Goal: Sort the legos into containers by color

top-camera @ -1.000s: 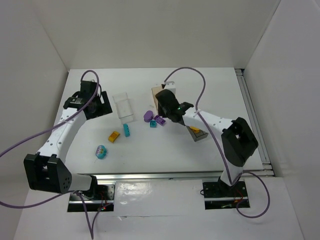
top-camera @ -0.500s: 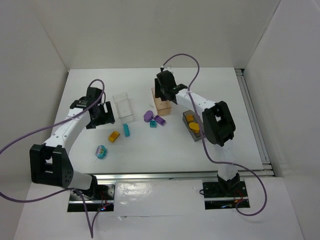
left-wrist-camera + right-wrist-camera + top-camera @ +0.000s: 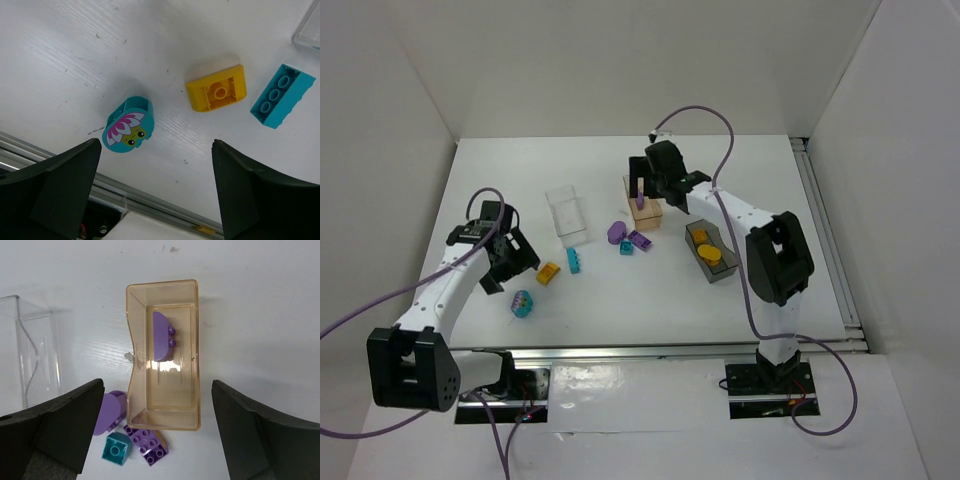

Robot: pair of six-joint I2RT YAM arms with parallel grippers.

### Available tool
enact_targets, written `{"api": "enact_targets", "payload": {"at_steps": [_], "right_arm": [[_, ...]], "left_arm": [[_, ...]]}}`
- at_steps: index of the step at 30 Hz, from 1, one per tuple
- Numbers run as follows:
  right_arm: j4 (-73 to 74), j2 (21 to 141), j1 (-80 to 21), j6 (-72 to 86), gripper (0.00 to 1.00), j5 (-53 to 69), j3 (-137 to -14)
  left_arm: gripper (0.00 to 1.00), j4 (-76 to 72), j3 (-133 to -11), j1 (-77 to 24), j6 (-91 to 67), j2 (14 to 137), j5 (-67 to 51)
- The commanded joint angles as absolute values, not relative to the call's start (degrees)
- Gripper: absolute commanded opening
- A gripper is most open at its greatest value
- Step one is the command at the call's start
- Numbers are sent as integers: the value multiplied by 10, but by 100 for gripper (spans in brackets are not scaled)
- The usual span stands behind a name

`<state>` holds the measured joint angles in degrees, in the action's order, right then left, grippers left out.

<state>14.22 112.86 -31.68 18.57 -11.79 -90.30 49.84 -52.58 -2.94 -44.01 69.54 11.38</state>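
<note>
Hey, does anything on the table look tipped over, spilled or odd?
Nothing spilled or broken. The yellow brick lies upside down, hollow underside up, and the purple piece in the orange bin rests on its side, studs pointing sideways.

Purple bricks (image 3: 150,447) close beside orange bin (image 3: 162,285)

Half-round brick (image 3: 161,337) in middle bin (image 3: 162,283); perhaps two bricks (image 3: 701,238) in right bin (image 3: 720,276); oval brick (image 3: 128,131) frontmost

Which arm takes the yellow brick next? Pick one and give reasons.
Left. The left fingers hang open close by the yellow brick, which is in plain view of their camera. The right fingers are over the orange bin, across the table.
</note>
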Motion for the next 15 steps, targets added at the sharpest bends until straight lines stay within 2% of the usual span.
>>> {"api": "enact_targets", "payload": {"at_steps": [1,8,12,15], "right_arm": [[100,1056,-309,193,95,-104,-869],[95,1030,-304,200,95,-91,-830],[90,1024,-299,205,95,-85,-815],[90,1024,-294,210,95,-85,-809]], "left_arm": [[100,508,-525,-25,-496,697,119],[100,480,-490,-20,-547,708,196],[100,458,-477,-20,-539,737,179],[94,409,-440,-20,-531,732,124]]}}
